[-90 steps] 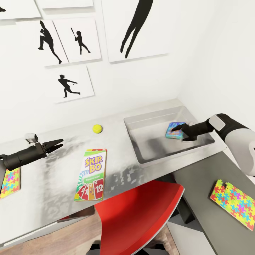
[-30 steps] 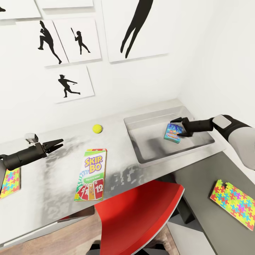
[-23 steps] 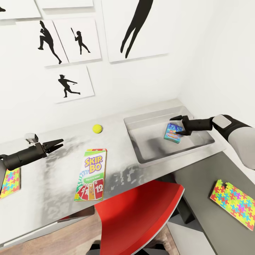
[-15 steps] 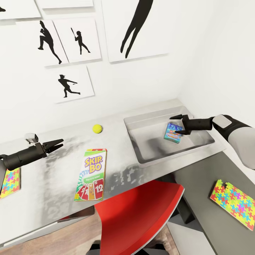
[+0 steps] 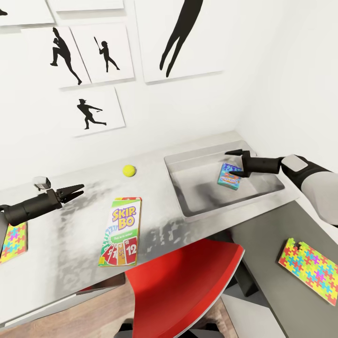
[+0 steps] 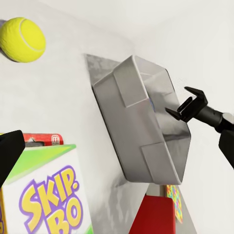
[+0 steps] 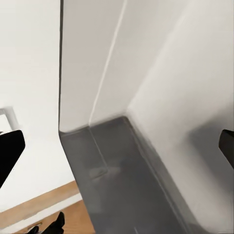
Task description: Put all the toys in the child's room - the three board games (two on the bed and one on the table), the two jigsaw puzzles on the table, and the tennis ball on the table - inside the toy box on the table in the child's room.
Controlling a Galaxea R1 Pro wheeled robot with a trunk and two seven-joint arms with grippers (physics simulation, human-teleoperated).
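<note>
Right gripper (image 5: pixel 235 162) hangs over the toy box (image 5: pixel 197 209), fingers spread wide and clamping nothing; the blue game (image 5: pixel 229 174) lies just under it in the box, apparently released there. Left gripper (image 5: pixel 77 190), fingers spread wide and empty, hovers above the table (image 5: pixel 70 244), near Skip-Bo (image 5: pixel 121 230) and the ball (image 5: pixel 128 170), probably parked for the next pick. Two puzzles (image 5: pixel 12 241) (image 5: pixel 311 266) lie outside the box at opposite table ends.

Left jigsaw puzzle (image 5: pixel 13 241) cut by frame edge.
</note>
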